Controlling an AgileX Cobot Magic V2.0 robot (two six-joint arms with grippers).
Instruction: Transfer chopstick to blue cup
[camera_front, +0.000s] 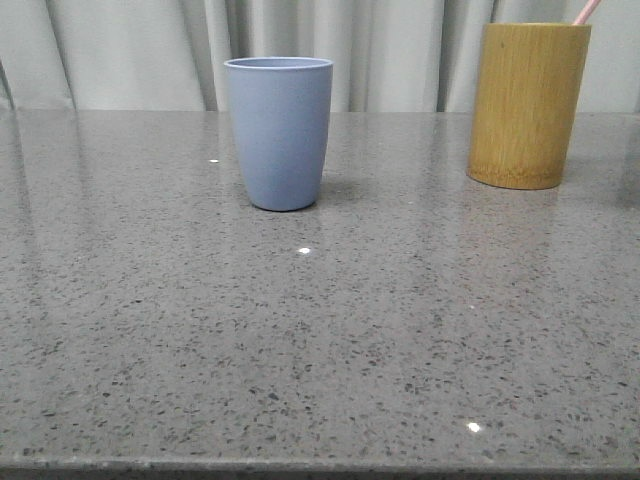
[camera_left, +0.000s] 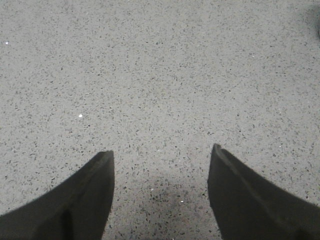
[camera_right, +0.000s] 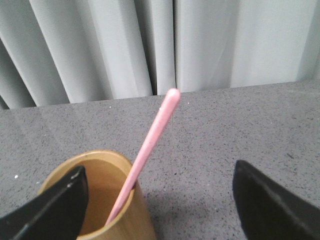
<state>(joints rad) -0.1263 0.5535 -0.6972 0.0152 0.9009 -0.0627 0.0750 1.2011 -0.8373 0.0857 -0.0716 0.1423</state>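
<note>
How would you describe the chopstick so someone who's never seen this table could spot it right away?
Start at the grey speckled table and find the tall yellow-brown bamboo holder at its far right, near the curtain. Leaning inside it, its tip rising past the rim, is the chopstick. It is the only thin, pale pink stick here; the blue cup to the left is short, wide and smooth.

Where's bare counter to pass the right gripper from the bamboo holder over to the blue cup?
Bare counter lies between the blue cup and the bamboo holder, and across the whole near side of the table. The only obstacle is the chopstick, leaning out of the holder between the open right gripper fingers.
</note>
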